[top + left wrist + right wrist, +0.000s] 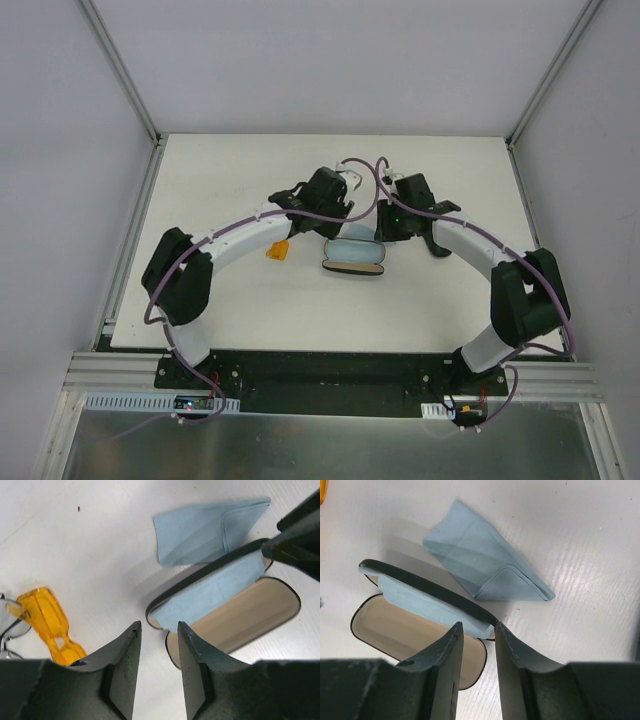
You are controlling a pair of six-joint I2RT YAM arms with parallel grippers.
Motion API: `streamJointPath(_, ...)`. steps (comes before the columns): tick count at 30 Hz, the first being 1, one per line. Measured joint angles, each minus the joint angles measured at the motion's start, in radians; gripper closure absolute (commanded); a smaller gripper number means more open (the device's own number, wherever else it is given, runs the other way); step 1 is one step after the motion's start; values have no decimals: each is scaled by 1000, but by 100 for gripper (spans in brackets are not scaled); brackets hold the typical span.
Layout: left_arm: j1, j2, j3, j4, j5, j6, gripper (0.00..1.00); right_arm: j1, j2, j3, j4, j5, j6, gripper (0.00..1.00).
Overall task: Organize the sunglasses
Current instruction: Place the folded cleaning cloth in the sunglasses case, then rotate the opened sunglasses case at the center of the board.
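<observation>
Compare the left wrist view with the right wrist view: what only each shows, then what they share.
Left wrist only: most of the translucent orange plastic sunglasses and part of the thin wire-framed pair. Right wrist only: a dark object's edge at the right border, besides an orange sliver at its corner. Both: the open black oval case, a light-blue cloth across it, a second folded light-blue cloth beside it.
</observation>
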Motion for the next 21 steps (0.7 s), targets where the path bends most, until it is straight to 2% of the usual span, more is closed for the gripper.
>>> streamJointPath(6, 0, -183, -140, 5, -6, -75, 62, -5, -7, -27, 15, 37, 9, 74)
streamJointPath(9, 12, -296, -244, 5, -26, -128, 61, -8, -25, -55, 27, 66, 17, 75)
streamJointPath(14, 119, -434, -384, 3, -29, -225, 53, -9, -105, -133, 67, 116, 40, 75)
streamJointPath(15, 139, -445, -400, 4, -37, -235, 50, -9, -123, -146, 76, 126, 45, 78)
streamJointPath(17, 175, -467, -438, 4, -72, -264, 50, -10, -148, -164, 98, 142, 54, 99)
streamJointPath(21, 181, -517, -507, 0, -98, -322, 50, -13, -151, -171, 128, 146, 72, 99)
